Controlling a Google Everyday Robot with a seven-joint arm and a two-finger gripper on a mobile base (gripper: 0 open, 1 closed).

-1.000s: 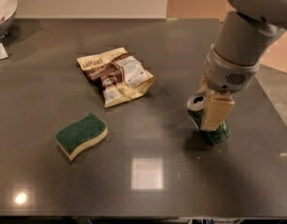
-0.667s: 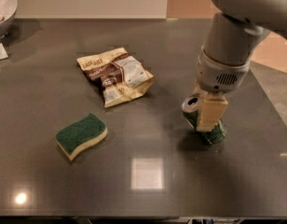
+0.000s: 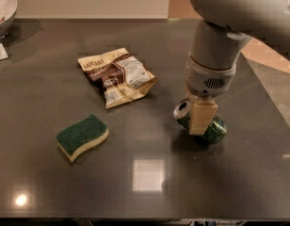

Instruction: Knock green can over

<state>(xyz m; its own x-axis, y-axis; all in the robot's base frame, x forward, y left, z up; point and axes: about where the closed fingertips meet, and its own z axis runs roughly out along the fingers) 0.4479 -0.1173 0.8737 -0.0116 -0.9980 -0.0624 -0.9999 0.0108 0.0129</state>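
Note:
The green can (image 3: 214, 129) is on the dark table, right of centre. It leans steeply to the left, with its silver top (image 3: 182, 110) facing left and a little up. My gripper (image 3: 202, 117) comes down from the pale arm above and presses against the can's near side, hiding the can's middle.
A brown and cream snack bag (image 3: 117, 75) lies left of the can. A green-and-yellow sponge (image 3: 82, 135) lies at the front left. A white bowl (image 3: 3, 9) and a paper slip (image 3: 0, 52) are at the far left. The table's right edge (image 3: 269, 98) is close to the can.
The arm has shifted left and the can has gone from already tilted to leaning hard to the left, its top now pointing sideways.

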